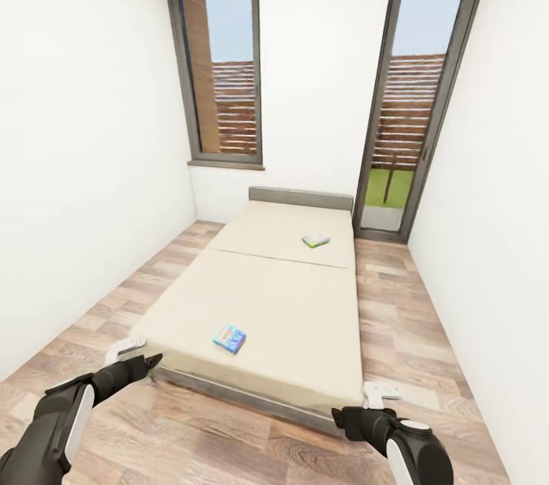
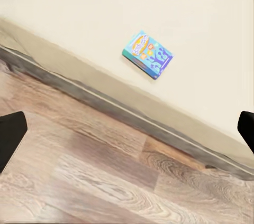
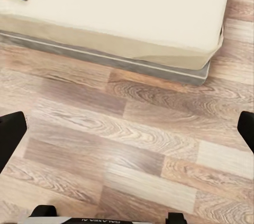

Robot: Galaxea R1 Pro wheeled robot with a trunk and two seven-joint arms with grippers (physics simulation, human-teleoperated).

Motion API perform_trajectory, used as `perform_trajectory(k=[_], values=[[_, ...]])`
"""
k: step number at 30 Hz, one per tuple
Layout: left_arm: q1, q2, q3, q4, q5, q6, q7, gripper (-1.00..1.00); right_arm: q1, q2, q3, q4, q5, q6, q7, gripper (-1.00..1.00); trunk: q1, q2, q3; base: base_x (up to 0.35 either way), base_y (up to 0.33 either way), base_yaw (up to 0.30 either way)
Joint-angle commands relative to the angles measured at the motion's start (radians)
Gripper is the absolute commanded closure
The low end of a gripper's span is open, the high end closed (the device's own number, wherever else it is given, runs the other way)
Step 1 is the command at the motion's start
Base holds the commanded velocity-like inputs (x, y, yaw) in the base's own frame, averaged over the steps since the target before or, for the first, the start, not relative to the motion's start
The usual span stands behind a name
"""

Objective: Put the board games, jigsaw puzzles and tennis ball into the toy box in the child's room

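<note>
The bed with its beige cover fills the middle of the child's room. Two board games lie on it. A blue, colourful box rests near the foot edge. A pale box with a green edge lies near the grey headboard. My left gripper hovers open over the floor at the bed's near left corner, looking at the blue box. My right gripper is open by the near right corner, above bare planks. The table, toy box, jigsaw puzzles and tennis ball are out of view.
White walls close in on both sides. Strips of wood-plank floor run along each side of the bed. A tall window stands at the back left, and a full-height glass door at the back right.
</note>
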Motion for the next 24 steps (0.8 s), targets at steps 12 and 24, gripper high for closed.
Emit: perform_trajectory(k=[12,24], values=[[-0.001,-0.001,0.002,-0.002,0.002,0.000,-0.004,-1.00,-0.001,0.000,0.000,-0.001,-0.010,0.004,-0.005,-1.00,0.001,-0.002,-0.002,0.000,0.000,0.292],[-0.001,-0.001,0.002,-0.006,0.002,0.001,-0.004,-1.00,-0.001,0.000,0.000,0.000,-0.011,0.004,-0.005,-1.00,0.001,-0.002,-0.002,0.000,0.000,0.292]])
